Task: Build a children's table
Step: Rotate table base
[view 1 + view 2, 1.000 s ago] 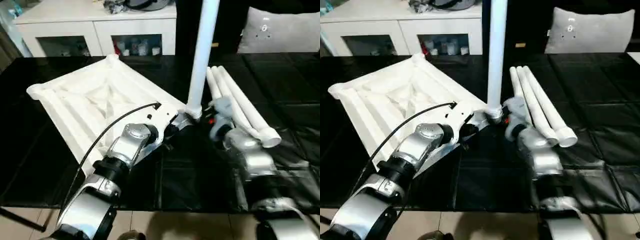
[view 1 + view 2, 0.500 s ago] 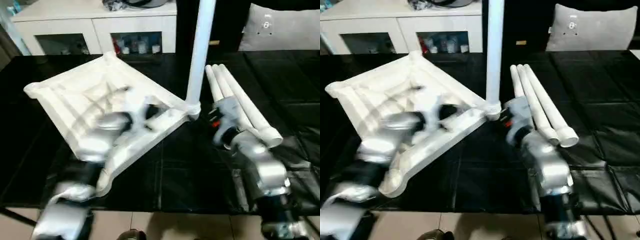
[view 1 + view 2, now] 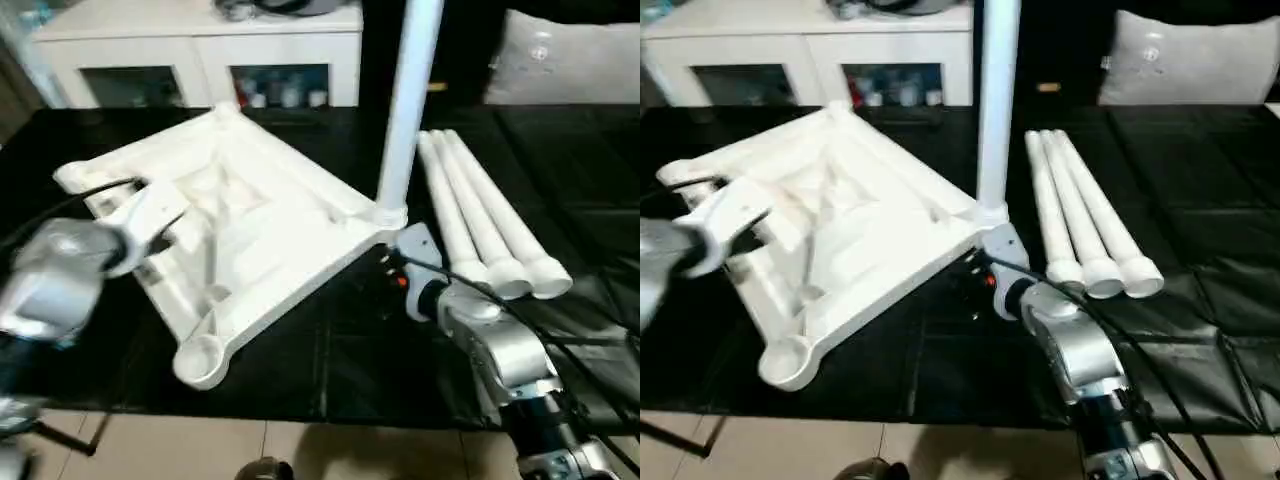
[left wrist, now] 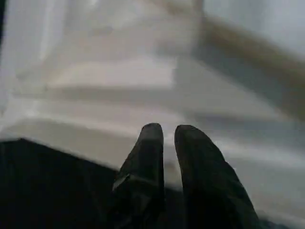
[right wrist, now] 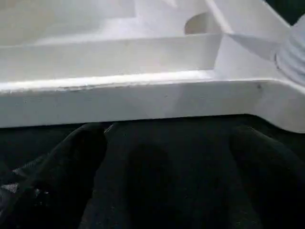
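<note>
We find the three loose legs (image 3: 480, 215) just beyond the open right gripper (image 5: 167, 157), long axes running away; left gripper (image 4: 164, 143) closed, empty, over the top (image 3: 250, 230).

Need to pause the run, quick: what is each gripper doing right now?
Left gripper: closed, holding nothing.
Right gripper: open, empty, beside the table top.

Table top (image 3: 250, 225) lies ribs-up on the counter (image 3: 330, 350), one leg (image 3: 408, 100) standing in its right corner socket, three legs (image 3: 480, 225) lying just right.
</note>
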